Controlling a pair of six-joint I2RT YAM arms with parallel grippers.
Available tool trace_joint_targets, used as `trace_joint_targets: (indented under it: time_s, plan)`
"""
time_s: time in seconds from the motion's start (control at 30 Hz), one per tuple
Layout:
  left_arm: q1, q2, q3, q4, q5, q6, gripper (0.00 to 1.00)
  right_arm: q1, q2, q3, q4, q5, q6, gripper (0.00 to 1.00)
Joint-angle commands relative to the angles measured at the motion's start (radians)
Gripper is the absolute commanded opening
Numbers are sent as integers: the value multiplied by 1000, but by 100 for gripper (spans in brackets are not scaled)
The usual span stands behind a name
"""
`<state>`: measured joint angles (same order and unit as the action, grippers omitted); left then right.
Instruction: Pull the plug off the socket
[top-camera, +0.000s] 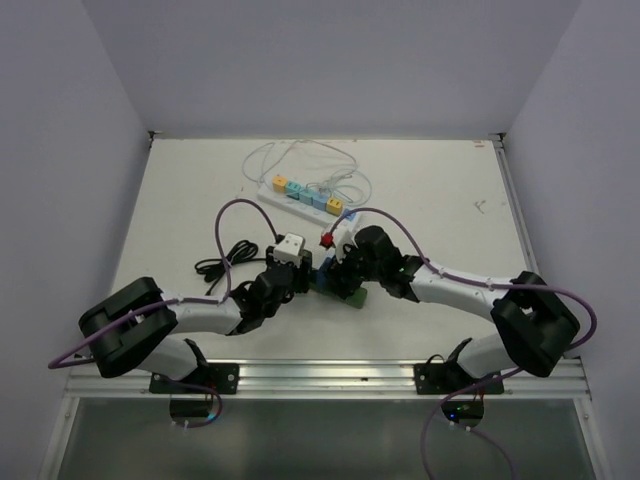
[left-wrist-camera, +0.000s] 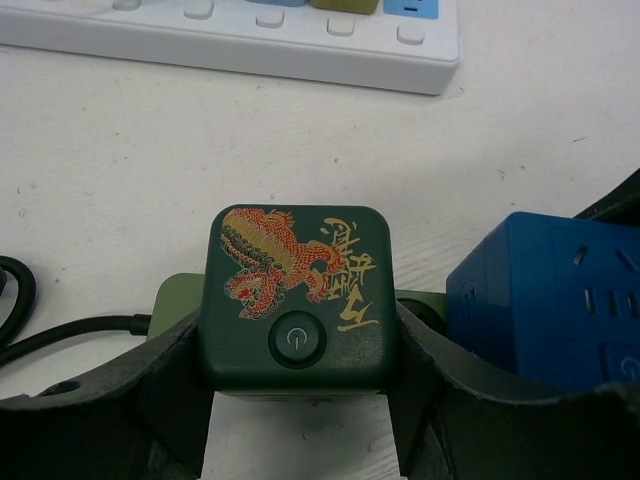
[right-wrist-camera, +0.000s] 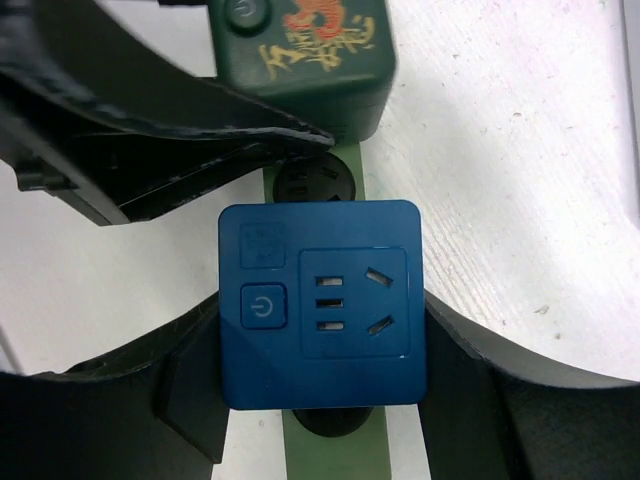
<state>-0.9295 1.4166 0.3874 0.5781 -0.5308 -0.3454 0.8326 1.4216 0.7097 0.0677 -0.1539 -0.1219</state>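
Showing the dark green cube plug (left-wrist-camera: 295, 300), its top printed with a red-and-gold dragon and a round power button, seated on an olive-green socket strip (left-wrist-camera: 178, 298). The strip lies on the white table (top-camera: 450, 200) a little below the centre of the top view. Whether the pins are fully home cannot be told. The left gripper (left-wrist-camera: 298, 378) is closed part-way onto this plug: its two black fingers (left-wrist-camera: 170, 385) press against opposite side faces, at 9 and 3 o'clock of the cube in the left wrist view.

Just beside it, at 3 o'clock in that view, a blue cube plug (right-wrist-camera: 322, 305) sits on the same strip, with a power button and a socket face on top. A round black outlet (right-wrist-camera: 305, 185) of the strip shows between the two cubes. The right gripper (right-wrist-camera: 322, 388) is likewise closed onto the blue cube plug, a finger against each side face.

In the top view the arms meet over the strip, the left from 8 o'clock and the right from 4 o'clock. A white block and a small red piece just at 12 o'clock of the grippers are parts of the arms. Farther toward 12 o'clock lies a white power strip (top-camera: 305, 200) carrying coloured plugs, with loose white cord (top-camera: 300, 160) behind it. A coiled black cable (top-camera: 225, 264) lies at 9 o'clock of the plug.
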Motion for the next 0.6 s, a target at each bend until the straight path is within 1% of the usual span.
trace_joint_targets:
  time_s: [0.0, 0.07, 0.13, 0.23, 0.3, 0.33, 0.37, 0.43, 0.47, 0.57]
  plan:
    - [6, -7, -47, -38, -12, -43, 0, -130, -50, 66, 182, -224, 250, 18]
    - [6, -36, -76, -11, -12, -41, 0, -209, -32, 76, 204, -292, 338, 18]
    - [6, -51, -96, 2, -15, -41, 0, -245, -7, 88, 222, -367, 378, 18]
    - [6, -56, -96, 5, -9, -30, 0, -247, 10, 114, 201, -384, 366, 18]
    - [6, -47, -90, 2, -5, -26, 0, -219, 7, 119, 179, -351, 319, 18]
    - [6, -44, -81, -1, -5, -26, 0, -198, 0, 126, 153, -325, 283, 18]
    - [6, -35, -75, -12, -5, -24, 0, -131, -6, 134, 95, -229, 193, 18]
    - [6, -24, -59, -21, -1, -23, 0, -45, -15, 155, 43, -95, 83, 19]
    - [6, -16, -55, -30, -1, -23, 0, 38, -16, 158, 23, 38, 9, 19]
    - [6, -1, -32, -61, -6, -33, 0, 140, -20, 145, 50, 169, -70, 19]
